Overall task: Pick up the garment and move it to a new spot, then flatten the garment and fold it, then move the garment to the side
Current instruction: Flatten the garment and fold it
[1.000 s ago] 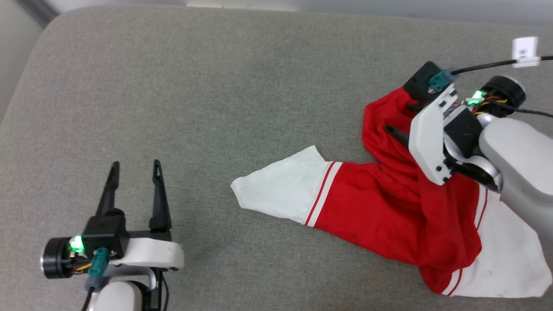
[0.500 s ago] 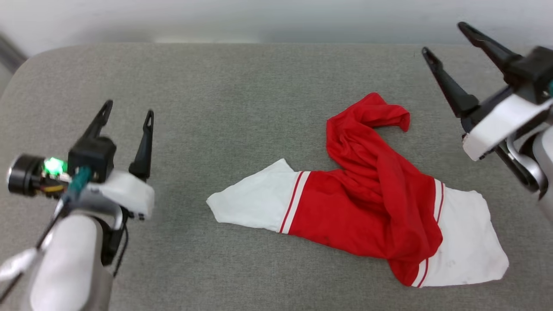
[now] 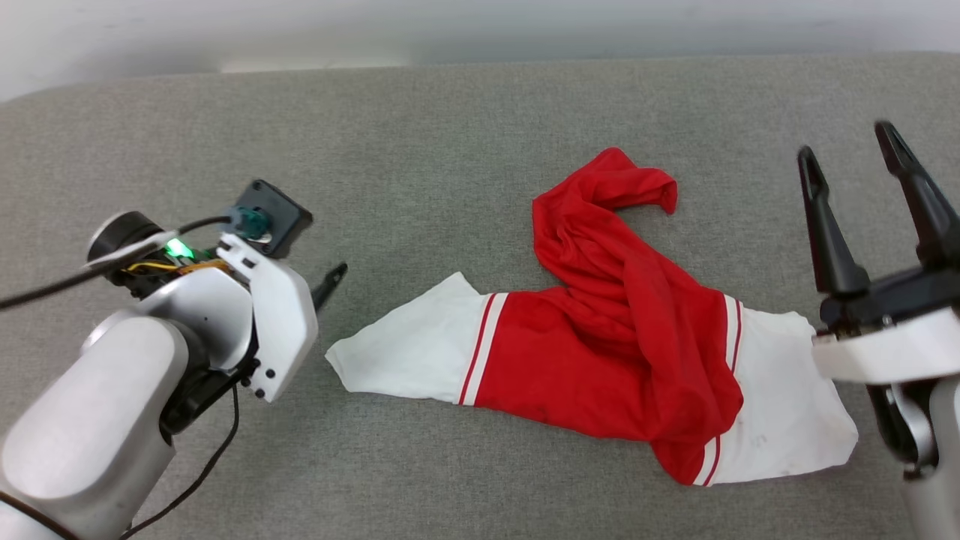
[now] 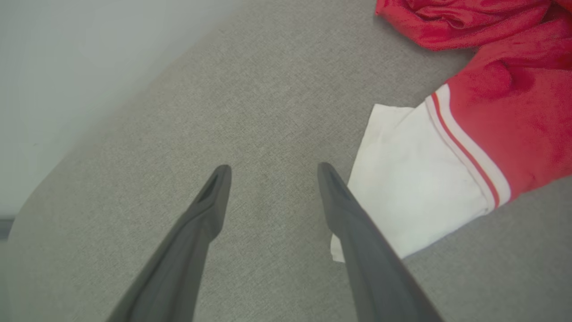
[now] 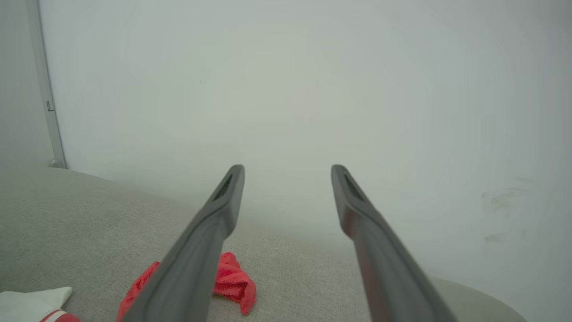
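Both pairs of jaws are seen spread wide, with nothing gripped between them. The left gripper (image 4: 272,167) is held well above bare grey cloth at 9 o'clock of the head view, its two dark fingers empty. One white sleeve (image 4: 411,188) is found just beside it at 3 o'clock in the left wrist view; there is no contact. The right gripper (image 3: 846,142) is held at 3 o'clock of the head view, its two fingers pointed toward 12 o'clock.

One garment (image 3: 600,337) is laid crumpled on the grey padded surface (image 3: 450,135), between the two grippers. Two sleeves are counted: the first at 9 o'clock of the red body, the second white sleeve (image 3: 772,420) at 4 o'clock, each edged with red-and-white stripes. One bunched red fold (image 3: 607,187) is seen at 12 o'clock.
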